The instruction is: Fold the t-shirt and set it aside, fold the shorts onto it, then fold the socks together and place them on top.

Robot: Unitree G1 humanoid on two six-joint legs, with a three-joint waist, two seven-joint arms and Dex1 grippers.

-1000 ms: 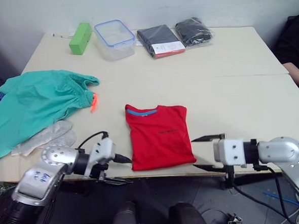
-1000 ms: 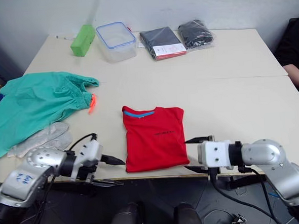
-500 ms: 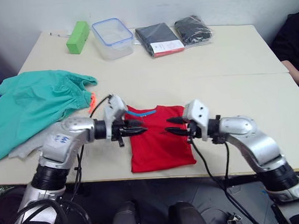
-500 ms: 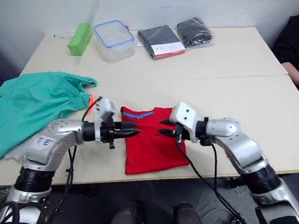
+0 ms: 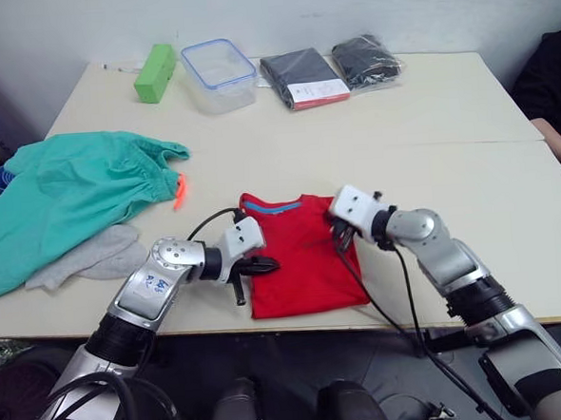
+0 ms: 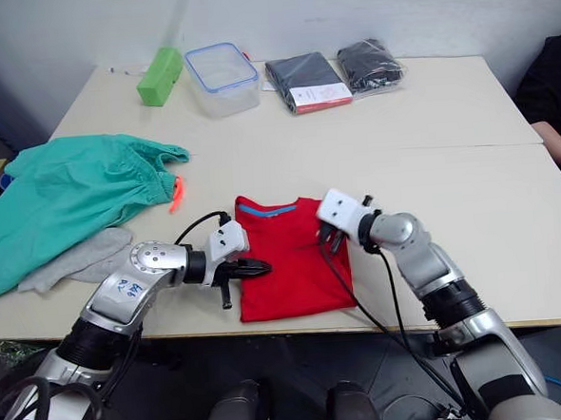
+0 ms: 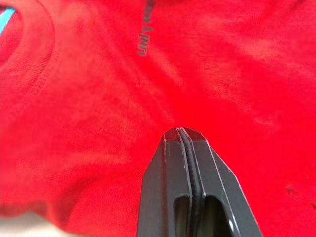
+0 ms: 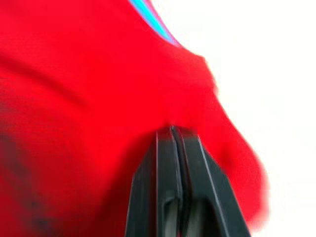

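The red t-shirt (image 5: 298,266) lies folded into a rectangle near the table's front edge, blue neckline toward the back. My left gripper (image 5: 268,264) is shut at the shirt's left edge, and its tips (image 7: 178,131) rest on the red cloth, which lies nearly flat around them. At the shirt's upper right edge, my right gripper (image 5: 342,237) is shut, its tips (image 8: 171,129) in plain view over the red cloth. On the left lie the teal-green shorts (image 5: 70,190), spread in a heap, their orange drawstring (image 5: 177,191) showing. The light grey socks (image 5: 88,260) rest in front of the shorts.
Along the back edge stand a green block (image 5: 153,72), a clear container with a blue rim (image 5: 218,74) and two dark bagged packs (image 5: 303,76) (image 5: 366,57). A person's dark sleeve (image 5: 559,88) shows at the far right. Bare tabletop (image 5: 470,189) lies right of the shirt.
Both grippers moved in over the shirt from either side and went from open to shut at its edges.
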